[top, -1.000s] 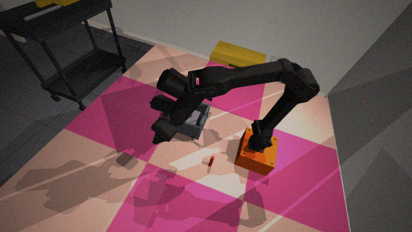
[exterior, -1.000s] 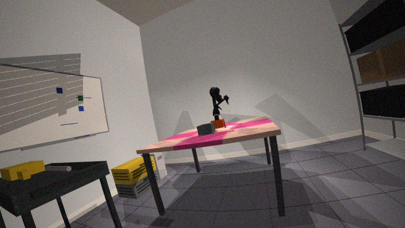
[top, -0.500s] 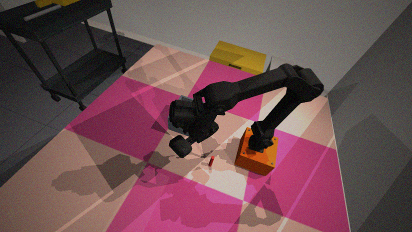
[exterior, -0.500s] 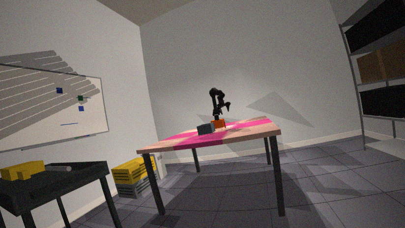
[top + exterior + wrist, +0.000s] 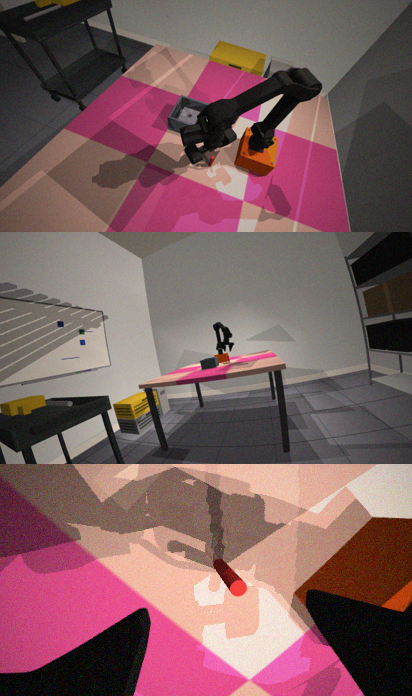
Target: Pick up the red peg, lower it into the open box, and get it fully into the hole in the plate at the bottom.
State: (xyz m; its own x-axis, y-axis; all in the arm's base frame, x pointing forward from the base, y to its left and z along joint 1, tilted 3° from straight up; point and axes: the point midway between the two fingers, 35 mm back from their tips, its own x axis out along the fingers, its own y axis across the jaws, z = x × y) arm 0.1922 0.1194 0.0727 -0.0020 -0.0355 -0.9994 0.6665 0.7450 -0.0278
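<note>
Gripper [image 5: 206, 149] [image 5: 228, 349] [image 5: 228, 606] open, nothing held; orange base [image 5: 239, 170] [image 5: 222, 357] & gray box [image 5: 174, 124] [image 5: 209, 363] nr red peg [image 5: 211, 161] [image 5: 229, 578].

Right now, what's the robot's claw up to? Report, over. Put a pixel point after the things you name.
End effector [image 5: 208, 149] [image 5: 227, 350] [image 5: 228, 606] open, nothing held. Red peg [image 5: 211, 161] [image 5: 229, 578] upright on the table [image 5: 172, 201] [image 5: 253, 367] [image 5: 100, 619], outside the open box [image 5: 176, 124] [image 5: 209, 363]. Nothing seen blocking the peg.

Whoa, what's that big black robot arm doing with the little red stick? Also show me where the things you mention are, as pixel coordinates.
The black arm [image 5: 256, 97] [image 5: 218, 332] isn't holding anything. Its tool [image 5: 206, 149] is wide open above the table, near the red stick [image 5: 211, 161] [image 5: 229, 578], which stands upright. The grey box [image 5: 176, 124] [image 5: 209, 363] has a plate with a hole inside, and the stick isn't in it.
</note>
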